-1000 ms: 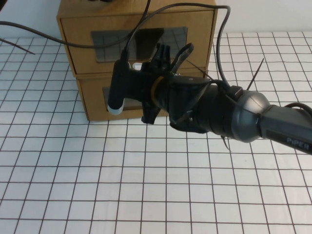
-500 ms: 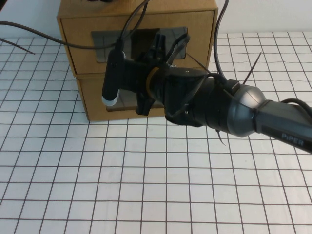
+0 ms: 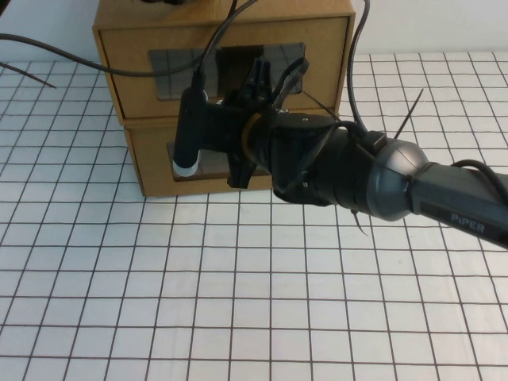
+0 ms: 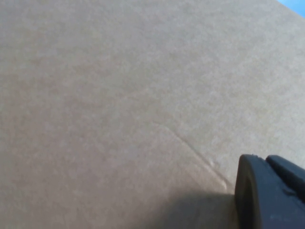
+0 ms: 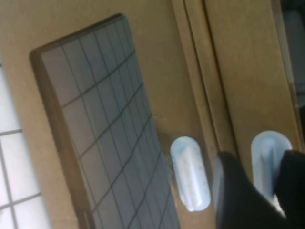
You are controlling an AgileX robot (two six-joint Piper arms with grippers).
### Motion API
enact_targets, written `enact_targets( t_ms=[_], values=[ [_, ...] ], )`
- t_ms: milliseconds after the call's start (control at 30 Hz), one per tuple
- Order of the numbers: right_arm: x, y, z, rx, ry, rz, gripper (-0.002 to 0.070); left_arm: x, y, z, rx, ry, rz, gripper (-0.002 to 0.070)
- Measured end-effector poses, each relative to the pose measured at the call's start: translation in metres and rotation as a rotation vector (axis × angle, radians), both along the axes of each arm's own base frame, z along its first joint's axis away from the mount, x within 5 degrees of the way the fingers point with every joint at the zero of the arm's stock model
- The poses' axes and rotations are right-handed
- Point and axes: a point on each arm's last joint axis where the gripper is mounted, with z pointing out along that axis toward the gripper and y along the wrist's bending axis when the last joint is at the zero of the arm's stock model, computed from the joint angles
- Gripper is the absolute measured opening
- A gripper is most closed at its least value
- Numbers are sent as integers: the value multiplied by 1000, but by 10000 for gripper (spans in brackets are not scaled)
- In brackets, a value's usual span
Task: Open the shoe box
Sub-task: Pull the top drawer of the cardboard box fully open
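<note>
Plainly a robotics test lab, going by the white tabletop ruled in a black grid (image 3: 159,302), loose black cables (image 3: 355,67), a bare white wall (image 3: 429,24) and a dark grey PIPER-marked robot arm (image 3: 397,186).

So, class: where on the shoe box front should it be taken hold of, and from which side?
Best guess: pinch the pale tab on the shoe box front, coming straight from the robot's side, since that face looks towards it. The right end effector is open around that tab; the left end effector sits against cardboard.

High camera looks down; wrist cameras (pressed close) share its shoe box (image 3: 119,55).
</note>
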Motion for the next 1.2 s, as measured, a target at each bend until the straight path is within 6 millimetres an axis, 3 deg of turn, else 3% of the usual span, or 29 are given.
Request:
enact_targets(
  t_ms=[267,700,833,1200],
  values=[
    [2,0,0,-44,-38,15,169,0,0,0,0,0,0,-2],
    [4,-3,1,-116,-99,12,15,0,0,0,0,0,0,-2],
    [3,-2,1,-118,-99,9,6,0,0,0,-1,1,1,-2],
    [-32,-9,-1,-129,-59,16,-9,-1,0,-1,-12,28,11,-2]
  ],
)
